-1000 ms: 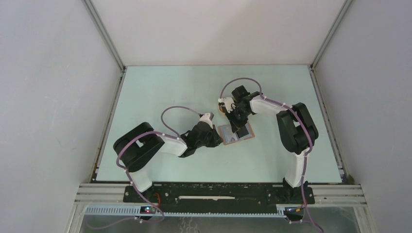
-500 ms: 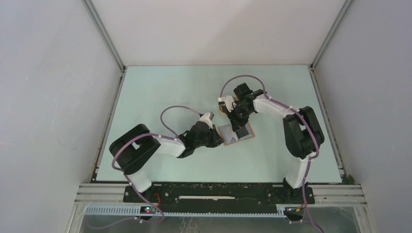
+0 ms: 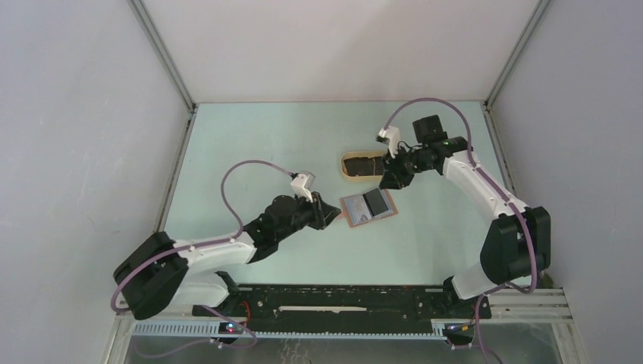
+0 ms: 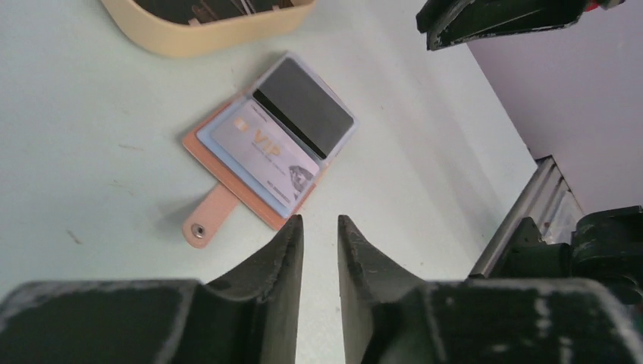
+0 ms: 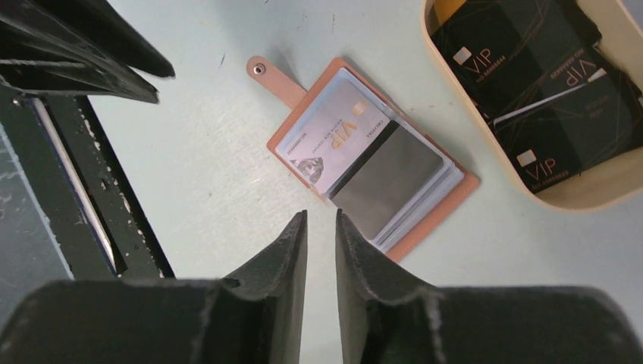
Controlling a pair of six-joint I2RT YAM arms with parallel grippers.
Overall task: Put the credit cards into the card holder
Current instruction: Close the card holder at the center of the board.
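Pale green table, grey walls around it; the card holder (image 4: 214,214) lies open and flat mid-table, just near of the beige tray (image 4: 212,34). A silver VIP card (image 4: 261,152) and a dark grey card (image 4: 307,106) sit in its pockets (strap tab pointing near-left). Black VIP cards (image 5: 531,68) fill the tray. I see the left gripper (image 4: 320,224) near-left of the holder and the right gripper (image 5: 321,216) by the tray's right end, both with jaws almost together, gripping nothing.
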